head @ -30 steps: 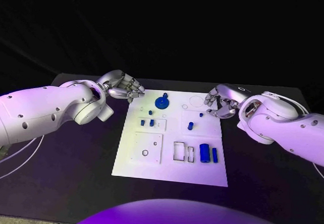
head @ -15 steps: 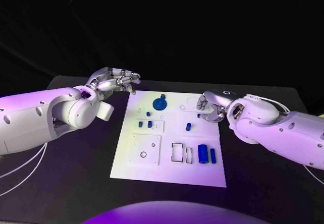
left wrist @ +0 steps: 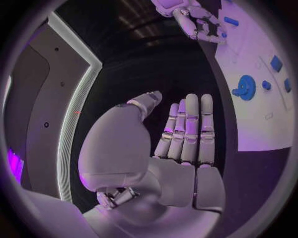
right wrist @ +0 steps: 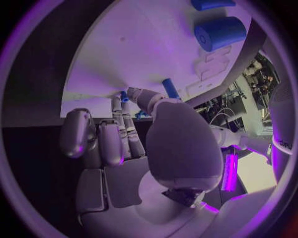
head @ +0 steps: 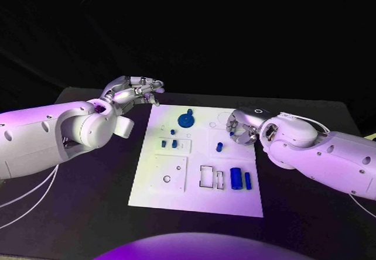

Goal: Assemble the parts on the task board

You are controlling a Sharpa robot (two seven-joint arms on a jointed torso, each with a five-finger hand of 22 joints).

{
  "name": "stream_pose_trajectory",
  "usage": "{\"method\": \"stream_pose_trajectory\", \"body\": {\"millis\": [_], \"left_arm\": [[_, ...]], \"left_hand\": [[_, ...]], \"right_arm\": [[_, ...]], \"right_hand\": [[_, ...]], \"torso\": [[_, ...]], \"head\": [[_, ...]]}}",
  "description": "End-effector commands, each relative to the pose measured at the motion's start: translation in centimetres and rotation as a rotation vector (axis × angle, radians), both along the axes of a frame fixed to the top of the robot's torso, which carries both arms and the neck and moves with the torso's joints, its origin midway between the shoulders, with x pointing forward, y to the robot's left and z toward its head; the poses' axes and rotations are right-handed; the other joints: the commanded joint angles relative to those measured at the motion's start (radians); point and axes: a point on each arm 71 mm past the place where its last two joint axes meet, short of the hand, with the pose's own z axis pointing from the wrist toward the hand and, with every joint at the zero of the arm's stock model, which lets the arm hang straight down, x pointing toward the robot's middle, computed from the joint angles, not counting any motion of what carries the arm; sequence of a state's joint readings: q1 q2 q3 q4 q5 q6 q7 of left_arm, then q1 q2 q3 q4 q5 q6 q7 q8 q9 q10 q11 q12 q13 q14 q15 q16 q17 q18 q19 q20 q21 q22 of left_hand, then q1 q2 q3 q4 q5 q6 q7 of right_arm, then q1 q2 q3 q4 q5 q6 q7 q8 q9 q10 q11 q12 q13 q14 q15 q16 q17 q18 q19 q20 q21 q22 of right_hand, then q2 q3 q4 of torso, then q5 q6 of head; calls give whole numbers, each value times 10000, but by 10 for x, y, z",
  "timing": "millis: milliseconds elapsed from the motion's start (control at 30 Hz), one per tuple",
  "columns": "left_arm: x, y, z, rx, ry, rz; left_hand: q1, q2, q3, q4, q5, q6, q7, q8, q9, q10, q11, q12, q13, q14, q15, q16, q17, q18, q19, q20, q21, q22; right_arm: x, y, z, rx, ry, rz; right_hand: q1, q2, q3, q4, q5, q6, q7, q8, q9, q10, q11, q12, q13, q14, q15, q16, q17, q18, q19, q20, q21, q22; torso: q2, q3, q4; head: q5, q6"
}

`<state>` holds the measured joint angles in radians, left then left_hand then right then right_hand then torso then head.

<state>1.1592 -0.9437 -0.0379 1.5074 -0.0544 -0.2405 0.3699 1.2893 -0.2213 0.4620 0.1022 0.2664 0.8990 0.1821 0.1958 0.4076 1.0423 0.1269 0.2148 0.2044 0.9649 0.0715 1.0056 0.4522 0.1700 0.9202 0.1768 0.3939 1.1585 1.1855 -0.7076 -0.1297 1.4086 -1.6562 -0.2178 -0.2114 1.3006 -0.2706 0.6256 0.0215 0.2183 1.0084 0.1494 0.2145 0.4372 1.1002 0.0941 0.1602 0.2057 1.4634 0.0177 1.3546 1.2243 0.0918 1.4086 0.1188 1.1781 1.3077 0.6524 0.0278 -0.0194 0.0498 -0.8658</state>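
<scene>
Two white arms enter the head view from opposite edges and converge on the upper part of the task board, a white plate lying in the centre of the black table with its long axis running from the frame's bottom toward its top.

Left hand: raised beyond the board's upper left corner, off the plate. In the left wrist view its fingers are straight, laid side by side and pointing away from the wrist, the thumb apart from them; nothing is in the palm.

Right hand: lowered over the board's upper right edge, palm turned toward the plate. In the right wrist view its fingers are curled inward; a small blue part shows at the fingertips, but whether it is pinched cannot be told.

Parts on the board, head view: a blue gear near the upper centre; two short blue pegs at centre left, side by side; a single blue peg at centre right, long axis toward the top of the frame; a thick blue cylinder and a thinner blue bar at lower right, side by side with long axes toward the top of the frame.
</scene>
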Motion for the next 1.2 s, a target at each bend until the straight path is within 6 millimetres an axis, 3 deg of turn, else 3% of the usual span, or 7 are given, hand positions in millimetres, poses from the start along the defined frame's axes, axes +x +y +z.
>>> {"method": "stream_pose_trajectory", "body": {"millis": [33, 200, 533, 1200], "left_arm": [[-1, -1, 2, -303, -78, -105], [-1, -1, 1, -282, -44, -84], [-1, 0, 1, -244, 16, -50], [2, 4, 0, -172, 62, 19]], "left_hand": [[24, 88, -55, -10, -68, 21, -57, 72, -7, 52, -16, 55, 9, 8, -78, -60, -18, 127, 47, -24, -39, -19], [36, 95, -50, -17, -74, 22, -59, 75, -7, 50, -17, 58, 9, 9, -80, -62, -21, 127, 51, -26, -42, -26], [91, 132, -18, -46, -100, 20, -63, 88, -9, 37, -20, 70, 5, 13, -86, -74, -35, 126, 69, -35, -54, -53], [144, 137, 6, -86, -110, 8, -59, 95, -14, 3, -15, 70, -5, 7, -87, -89, -50, 122, 83, -42, -66, -78]], "right_arm": [[-1, -1, -8, -459, 206, -8], [-2, -1, -11, -544, 218, -36], [-4, 2, -13, -544, -446, -192], [-14, 3, 6, 678, -2008, -135]], "right_hand": [[14, 177, 137, -48, -115, 120, -27, 79, 34, 193, -33, -73, -20, 185, -52, 83, 60, -196, 126, -10, 204, 1689], [38, 275, 346, -144, -345, 270, -84, 155, 89, 445, -96, -134, -22, 224, -105, 164, 130, -225, 193, -60, 397, 1730], [379, 818, 737, -673, -972, 914, -321, 621, 510, 1494, -441, -44, 248, 399, -408, 375, 375, -415, 632, -333, 1485, 1984], [352, 795, 867, -852, -996, 1028, -396, 702, 641, 1726, -522, -57, 382, 404, -487, 346, 324, -484, 773, -417, 1841, 2070]], "torso": [[-5, 11, -11], [-5, 8, -9], [-15, 11, -16], [-23, 15, -23]], "head": [[25, -22], [23, -32], [31, -68], [55, -59]]}}
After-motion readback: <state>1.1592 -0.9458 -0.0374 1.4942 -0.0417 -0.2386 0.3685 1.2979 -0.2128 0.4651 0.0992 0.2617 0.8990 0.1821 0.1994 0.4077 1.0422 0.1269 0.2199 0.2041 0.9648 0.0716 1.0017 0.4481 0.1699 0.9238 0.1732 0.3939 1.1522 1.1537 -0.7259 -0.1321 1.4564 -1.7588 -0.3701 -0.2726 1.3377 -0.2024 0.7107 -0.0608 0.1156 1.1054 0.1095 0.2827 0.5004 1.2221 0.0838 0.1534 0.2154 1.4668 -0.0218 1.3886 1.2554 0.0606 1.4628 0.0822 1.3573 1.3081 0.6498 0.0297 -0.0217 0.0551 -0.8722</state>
